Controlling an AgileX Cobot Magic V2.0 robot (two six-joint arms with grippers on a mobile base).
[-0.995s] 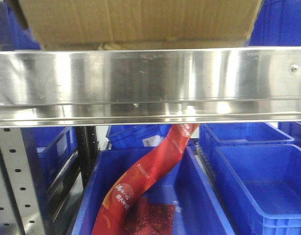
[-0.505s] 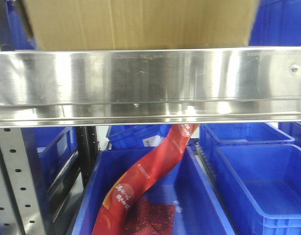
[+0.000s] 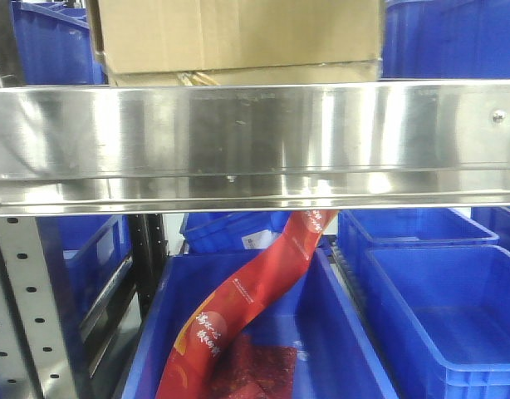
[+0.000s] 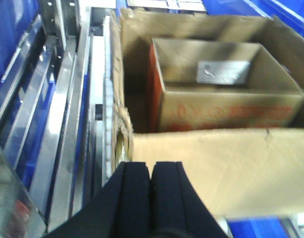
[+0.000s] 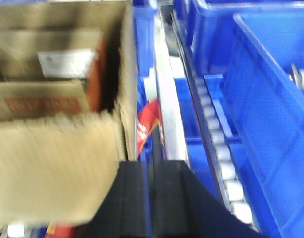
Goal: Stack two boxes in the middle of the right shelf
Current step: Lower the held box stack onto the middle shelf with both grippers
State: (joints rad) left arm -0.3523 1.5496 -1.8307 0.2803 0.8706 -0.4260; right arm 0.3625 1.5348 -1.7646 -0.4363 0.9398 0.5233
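smaller box (image 4: 226, 94) nested inside larger box (image 4: 211, 178); left pincer (image 4: 151, 173) closed.

Boxes: outer box (image 4: 216, 163) plain tan-brown corrugated, inner box (image 4: 226, 104) same tan with red-orange print on its front and side plus a grey-white label inside. Shelf (image 3: 255, 141) rail is shiny silver steel, upright (image 3: 26, 307) grey with rows of dark holes. Bins (image 3: 442, 307) saturated blue; packet strip (image 3: 247, 307) red with orange and white print; both grippers' fingers (image 4: 147, 198) matte black.
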